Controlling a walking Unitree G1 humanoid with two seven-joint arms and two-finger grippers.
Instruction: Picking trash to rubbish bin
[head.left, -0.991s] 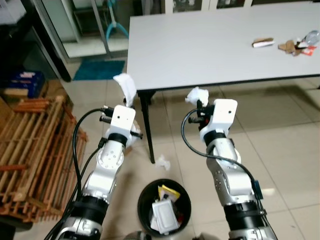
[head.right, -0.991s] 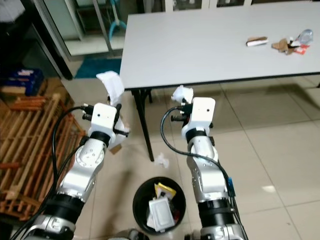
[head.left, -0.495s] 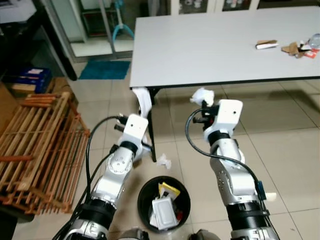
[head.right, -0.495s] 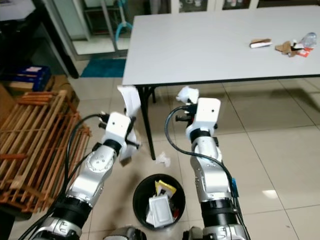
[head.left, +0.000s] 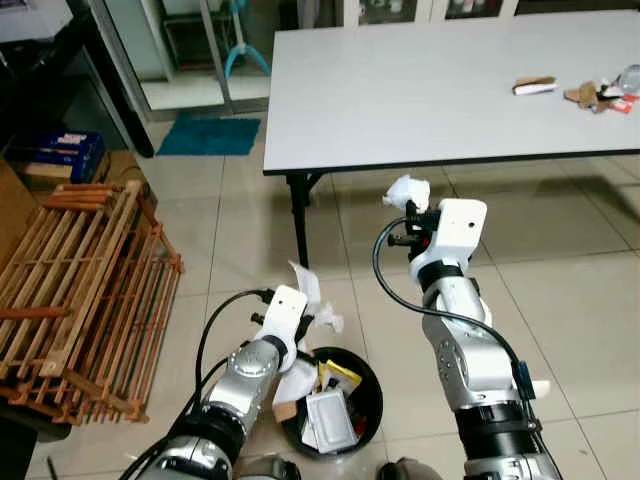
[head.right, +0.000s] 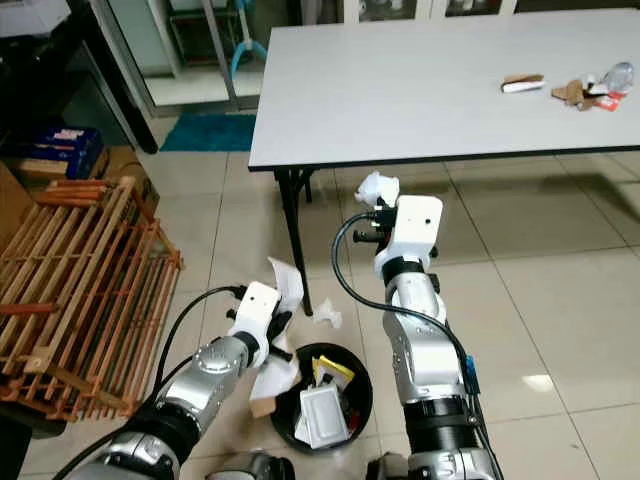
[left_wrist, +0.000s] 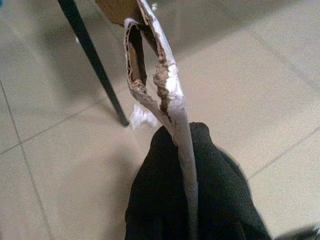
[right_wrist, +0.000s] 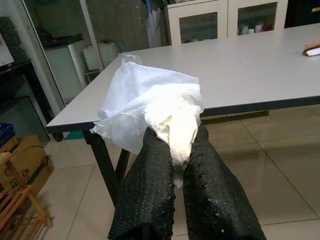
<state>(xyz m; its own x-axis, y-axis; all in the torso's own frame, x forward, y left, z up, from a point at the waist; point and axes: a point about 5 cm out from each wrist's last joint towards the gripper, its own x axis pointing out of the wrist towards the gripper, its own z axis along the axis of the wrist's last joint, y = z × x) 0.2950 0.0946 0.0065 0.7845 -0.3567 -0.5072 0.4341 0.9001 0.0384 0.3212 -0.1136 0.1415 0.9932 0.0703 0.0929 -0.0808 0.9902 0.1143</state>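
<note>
We see the left gripper low by the left rim of the rubbish bin, its fingers clenched on a torn cardboard strip; in its wrist view the strip runs out of frame at the near edge, and where the fingers pinch it is in plain sight. The strip is white-faced, brown inside, ragged and curled at its far end. The bin is a round black one on the tiled floor, already holding a white box and yellow scraps, its left edge partly covered by our left gripper and its cardboard. The right gripper is raised in front of the grey tabletop, fingers squeezed on a crumpled white tissue wad that billows over their tips. A small white scrap lies on the floor just beyond the bin, beside the black table leg. Far right on the tabletop sits more litter, too small to identify.
</note>
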